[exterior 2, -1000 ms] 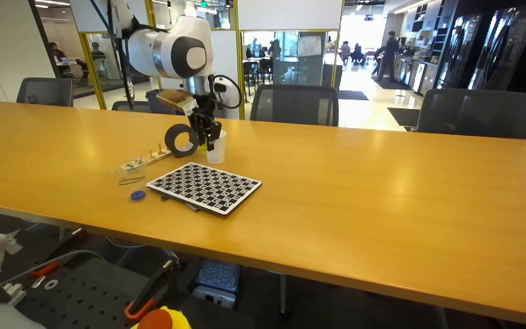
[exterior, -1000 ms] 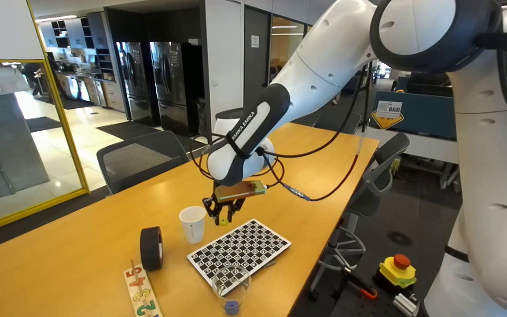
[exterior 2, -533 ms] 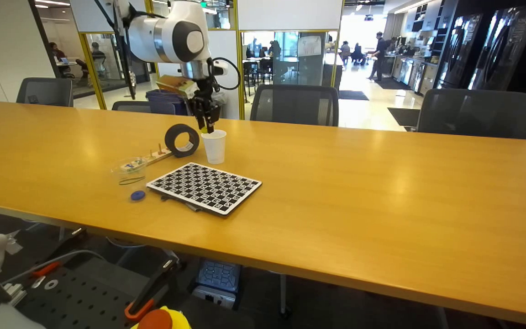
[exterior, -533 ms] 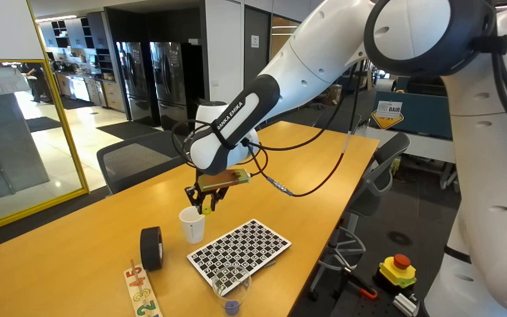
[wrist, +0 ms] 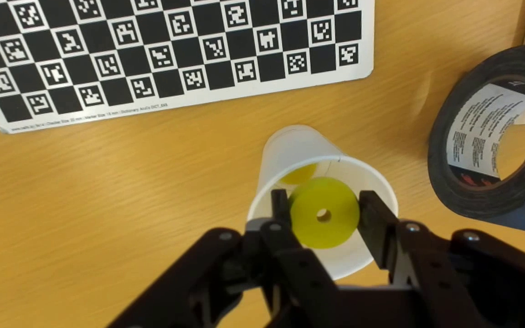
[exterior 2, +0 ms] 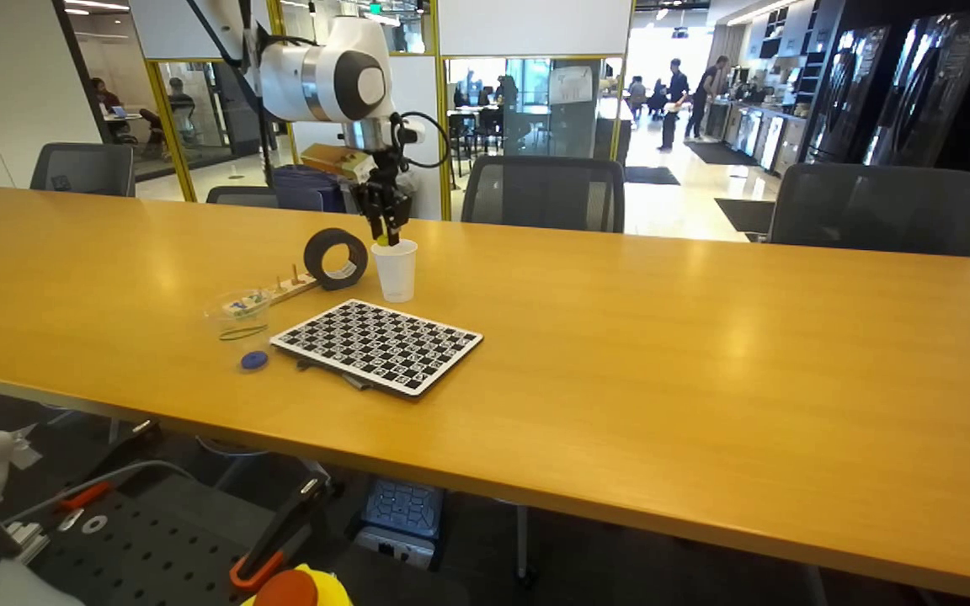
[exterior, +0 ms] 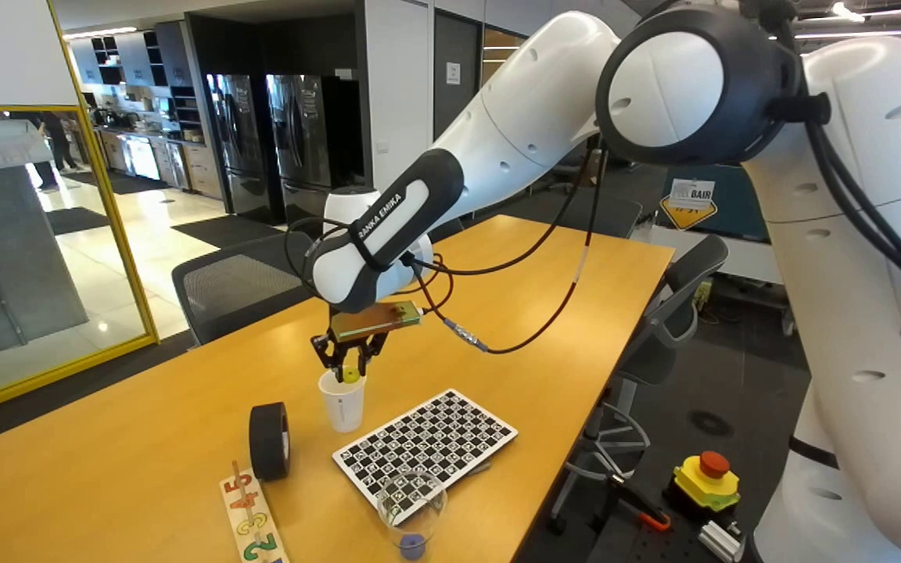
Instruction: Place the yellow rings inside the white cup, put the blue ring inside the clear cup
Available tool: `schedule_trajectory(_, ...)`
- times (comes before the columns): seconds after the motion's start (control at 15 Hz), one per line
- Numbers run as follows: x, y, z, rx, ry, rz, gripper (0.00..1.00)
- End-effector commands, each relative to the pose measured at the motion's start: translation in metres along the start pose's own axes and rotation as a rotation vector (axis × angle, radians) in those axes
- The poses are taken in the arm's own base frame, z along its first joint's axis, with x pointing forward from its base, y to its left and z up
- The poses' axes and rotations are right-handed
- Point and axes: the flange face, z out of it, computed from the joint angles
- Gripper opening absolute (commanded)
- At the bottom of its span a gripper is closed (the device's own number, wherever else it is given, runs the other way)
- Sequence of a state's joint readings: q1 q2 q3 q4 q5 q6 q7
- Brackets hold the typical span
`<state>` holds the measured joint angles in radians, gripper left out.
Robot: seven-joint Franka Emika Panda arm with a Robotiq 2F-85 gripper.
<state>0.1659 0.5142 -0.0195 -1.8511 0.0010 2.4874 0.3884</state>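
— While a white robot arm [exterior: 533, 113] bends over a wooden tabletop [exterior 2: 704, 379], its end effector [exterior: 351, 374] grips a yellow ring [wrist: 324, 196] at the open mouth of the white cup [exterior: 343, 408].

— How is the ring held?

— Pinched by its edges between two black fingers [wrist: 280, 205], its small central hole plain in the wrist view, with the white cup's interior directly behind. Whether the fingertips touch the white cup's rim cannot be told.

— And inside the white cup?

— Another yellow piece [wrist: 299, 174], partly hidden, shows within, close to the wall.

— Where is the blue ring [exterior 2: 254, 360]?

— Well apart from the white cup, on the tabletop beside the clear cup [exterior: 413, 521], seen through its wall in only one of the two exterior views. The clear cup stands upright on the tabletop, nearer the viewer than the white cup in each.

— And around the white cup?

— A roll of black tape [exterior: 263, 442] stands on edge near it, and a checkered board [exterior 2: 377, 347] lies near it too. Past the roll, farther from the white cup, a wooden strip [exterior: 247, 512] bears colored numerals. Far behind the white cup, in an exterior view, people [exterior 2: 675, 88] stand.
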Motion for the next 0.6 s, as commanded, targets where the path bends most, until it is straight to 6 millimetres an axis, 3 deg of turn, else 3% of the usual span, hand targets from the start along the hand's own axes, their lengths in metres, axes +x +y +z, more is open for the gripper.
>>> schedule_trajectory(0.0, 0.020, -0.007, 0.004, -0.003, -0.012, -0.009, 0.17)
schedule_trajectory(0.07, 0.021, -0.007, 0.006, -0.001, -0.014, -0.006, 0.25)
schedule_trajectory(0.13, 0.022, -0.006, 0.006, 0.002, -0.021, -0.002, 0.67)
schedule_trajectory(0.2, 0.022, -0.006, 0.006, 0.000, -0.029, -0.003, 0.68)
schedule_trajectory(0.33, 0.015, -0.001, -0.003, -0.005, -0.033, -0.018, 0.82)
schedule_trajectory(0.47, 0.000, 0.008, -0.021, 0.000, -0.028, -0.057, 0.97)
schedule_trajectory(0.53, -0.011, 0.014, -0.034, -0.005, -0.027, -0.084, 1.00)
